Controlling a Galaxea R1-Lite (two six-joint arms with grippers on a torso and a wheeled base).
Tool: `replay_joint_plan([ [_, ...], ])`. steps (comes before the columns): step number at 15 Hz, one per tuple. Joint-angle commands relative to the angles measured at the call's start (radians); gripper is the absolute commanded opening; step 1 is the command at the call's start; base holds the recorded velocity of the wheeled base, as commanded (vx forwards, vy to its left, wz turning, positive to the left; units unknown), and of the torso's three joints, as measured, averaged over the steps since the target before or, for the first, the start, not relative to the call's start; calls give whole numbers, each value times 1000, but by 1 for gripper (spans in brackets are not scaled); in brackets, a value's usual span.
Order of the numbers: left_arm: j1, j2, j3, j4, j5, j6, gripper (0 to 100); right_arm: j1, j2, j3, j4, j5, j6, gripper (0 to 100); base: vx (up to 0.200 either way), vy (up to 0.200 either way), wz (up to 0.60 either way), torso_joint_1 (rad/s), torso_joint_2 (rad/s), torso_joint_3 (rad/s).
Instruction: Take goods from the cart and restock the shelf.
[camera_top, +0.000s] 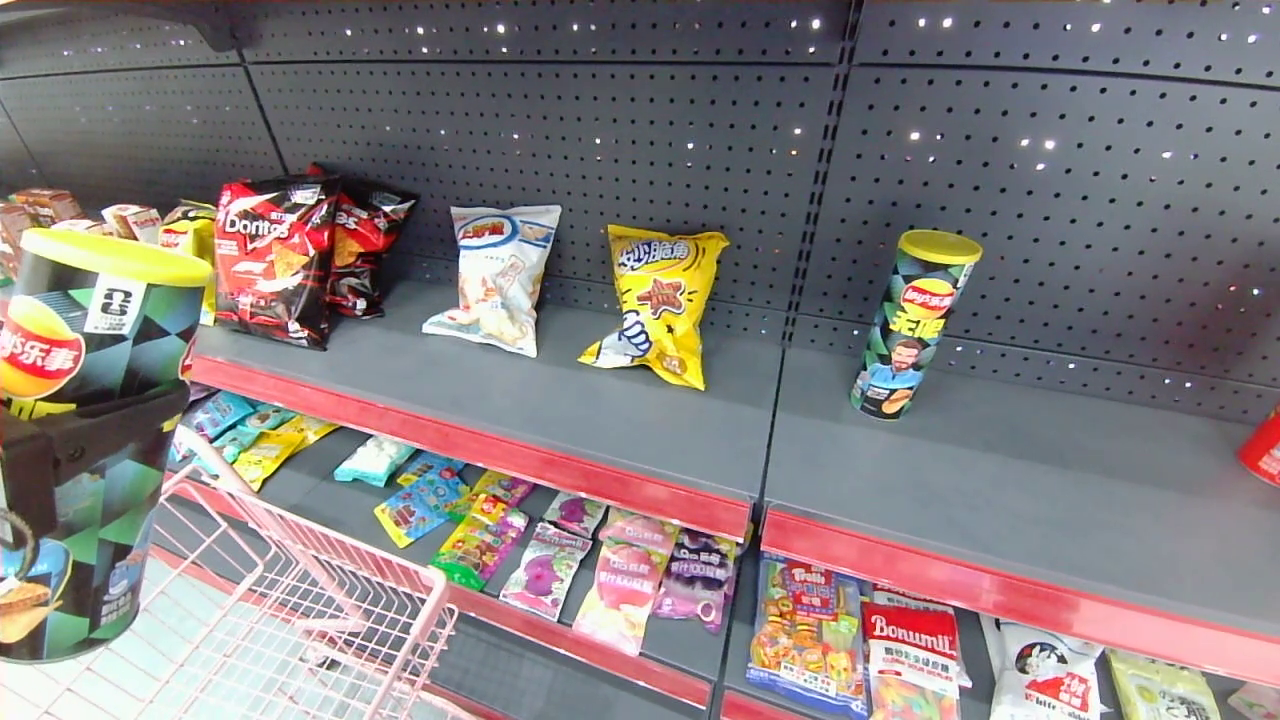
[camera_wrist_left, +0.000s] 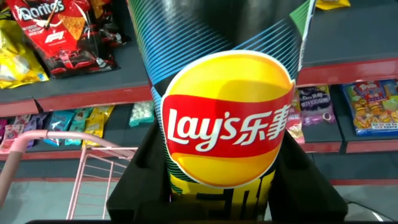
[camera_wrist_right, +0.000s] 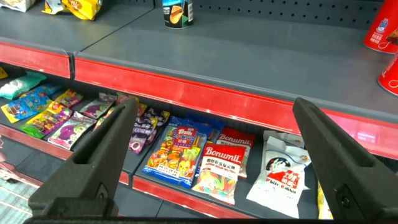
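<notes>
Tall green-black cylindrical chip can with yellow lid (camera_top: 100, 330), clamped in left gripper (camera_wrist_left: 221, 193) beside pink wire cart (camera_top: 300, 620); right gripper (camera_wrist_right: 214, 109) spread wide before grey red-edged shelf (camera_wrist_right: 249, 56)

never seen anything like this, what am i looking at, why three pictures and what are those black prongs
This is a two-armed robot on wheels, restocking a shop shelf. The wide picture comes from a camera on its head, looking down at the shelves. The other two come from cameras on its wrists, so each looks along its own hand. The black prongs are the fingers of the right hand, spread open with nothing between them. The left hand is clamped on a tall chip can with a yellow lid, near the pink cart. On the upper shelf a matching can stands upright, and a yellow bag, a white bag and red-and-black bags lean against the back panel. Below lie packets of sweets.
</notes>
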Motion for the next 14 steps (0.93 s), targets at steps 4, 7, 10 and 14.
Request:
replay_joint_plan([
  [4, -17, -55, 34, 11, -11, 3, 0, 1, 1, 0, 0, 0, 1, 100, 0, 0, 0, 0, 0, 0],
  [7, -17, -48, 32, 7, -5, 3, 0, 1, 1, 0, 0, 2, -1, 100, 0, 0, 0, 0, 0, 0],
  [10, -17, -54, 32, 7, -1, 26, 0, 1, 1, 0, 0, 0, -1, 100, 0, 0, 0, 0, 0, 0],
  [14, -16, -39, 37, -15, 9, 28, 0, 1, 1, 0, 0, 0, 1, 100, 0, 0, 0, 0, 0, 0],
])
